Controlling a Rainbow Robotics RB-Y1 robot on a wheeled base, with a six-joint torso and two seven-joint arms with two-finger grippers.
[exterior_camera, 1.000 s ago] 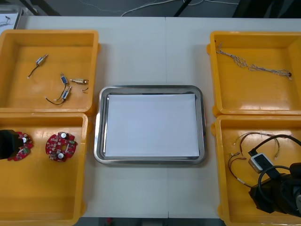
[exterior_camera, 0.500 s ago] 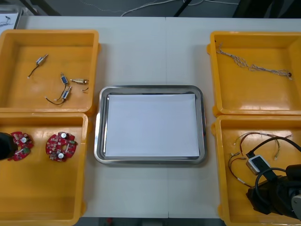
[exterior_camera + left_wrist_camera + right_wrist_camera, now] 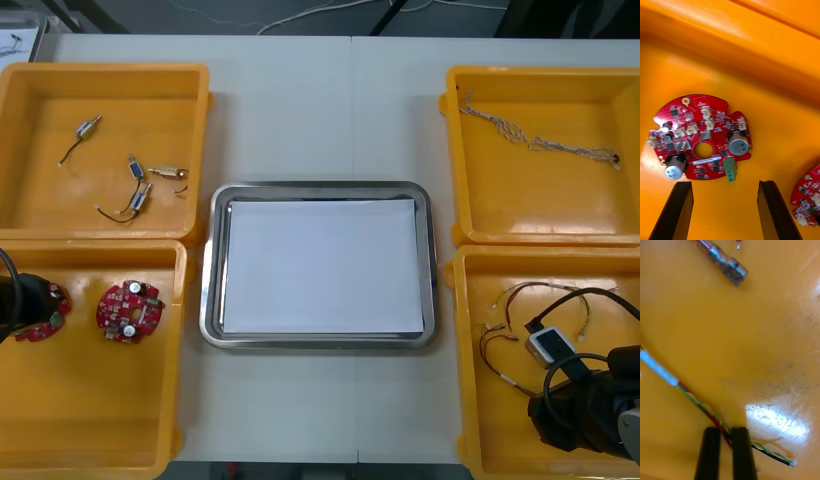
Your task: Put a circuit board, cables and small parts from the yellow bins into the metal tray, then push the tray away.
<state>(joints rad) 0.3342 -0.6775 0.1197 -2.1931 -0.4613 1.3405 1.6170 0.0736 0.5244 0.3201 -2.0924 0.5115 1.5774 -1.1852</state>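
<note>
Round red circuit board (image 3: 702,137) lies flat just beyond the left gripper (image 3: 724,185), its jaws wide apart and empty over the yellow plastic bin (image 3: 782,120) floor. The right gripper (image 3: 725,431) is closing on a twisted red and yellow cable (image 3: 696,401), seemingly by little more than a strand; lifted, it could slip free. The shiny metal tray (image 3: 320,190) sits well off.

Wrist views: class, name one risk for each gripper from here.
The right gripper is closing on the thin red and yellow cable near its end, so it may slip out on lifting. The open left gripper sits short of the circuit board, so it may clip only its edge.
</note>
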